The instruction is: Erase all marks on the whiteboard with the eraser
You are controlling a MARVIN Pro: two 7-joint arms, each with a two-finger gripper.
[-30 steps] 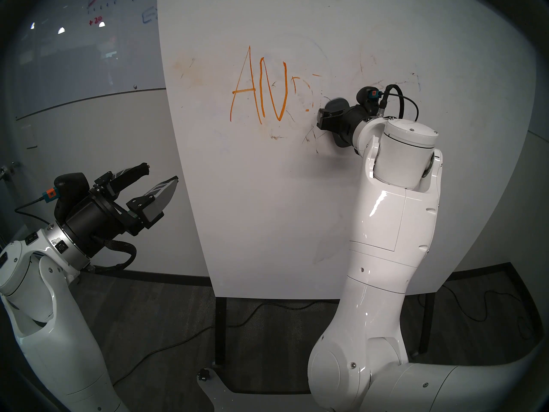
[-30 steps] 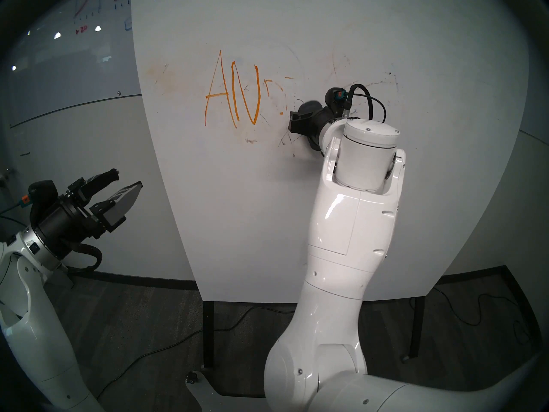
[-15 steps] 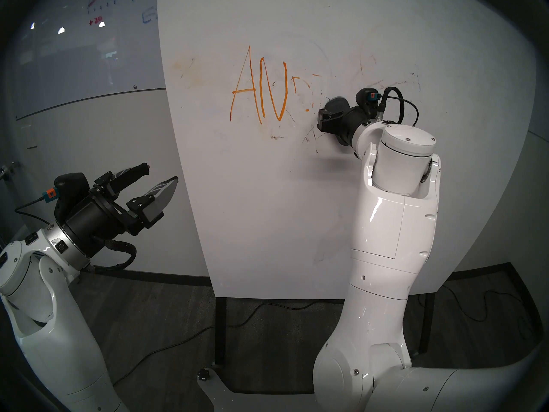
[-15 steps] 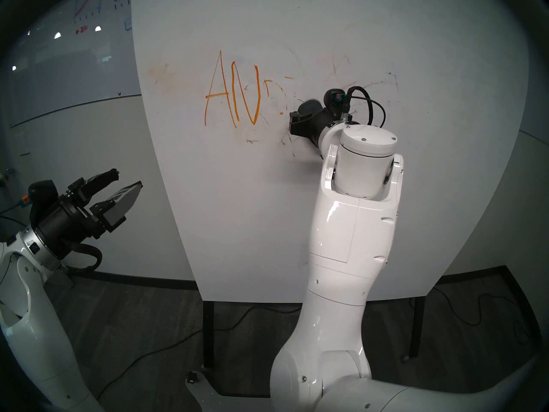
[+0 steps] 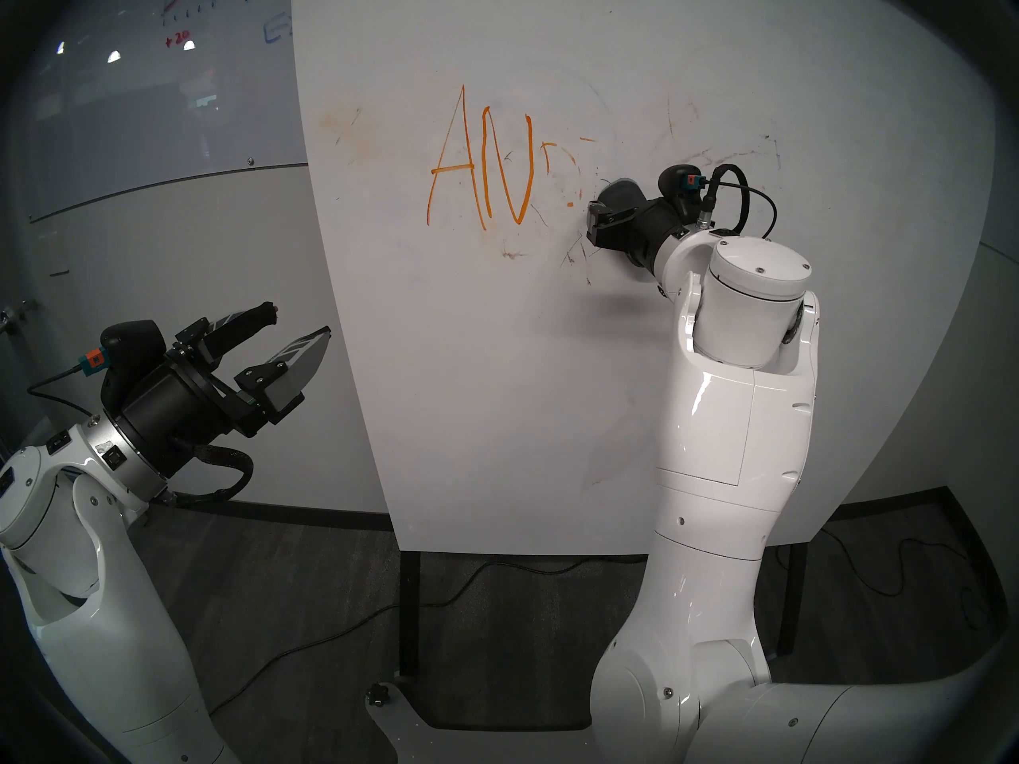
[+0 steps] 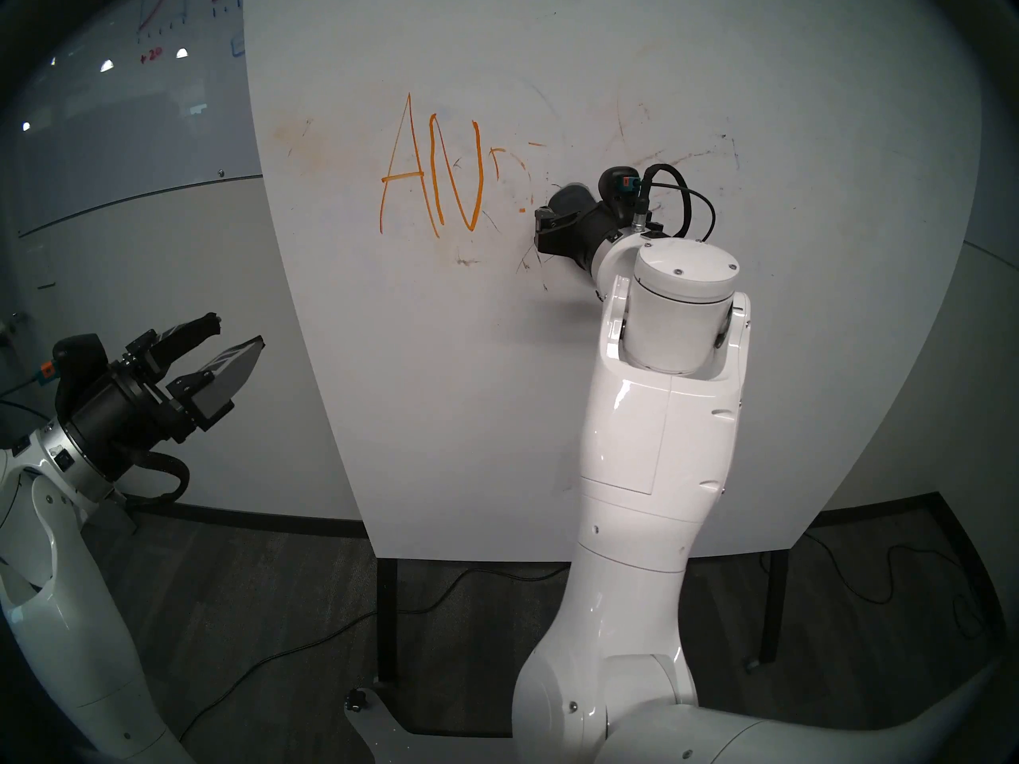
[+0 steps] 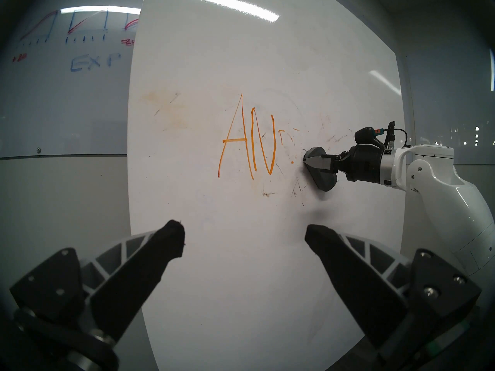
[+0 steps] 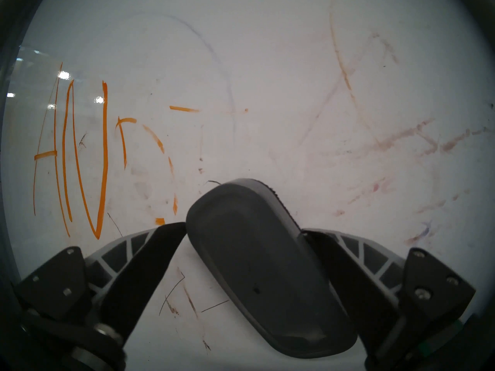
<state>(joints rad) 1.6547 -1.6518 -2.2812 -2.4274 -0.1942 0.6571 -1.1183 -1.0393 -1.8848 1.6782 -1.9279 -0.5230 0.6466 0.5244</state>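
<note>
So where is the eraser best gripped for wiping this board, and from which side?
Across its narrow width near the middle, coming at its back, square to the whiteboard. The eraser is a long oblong with flat long sides, pad facing the board. The right gripper holds it so, though nearer one end.

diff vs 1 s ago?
Right pincer rolled slightly, tipping the eraser it clamps a little leftward along the whiteboard; no real travel. No ink removed: the A, N and D scraps are unchanged. Left pincer is still open and parked.
</note>
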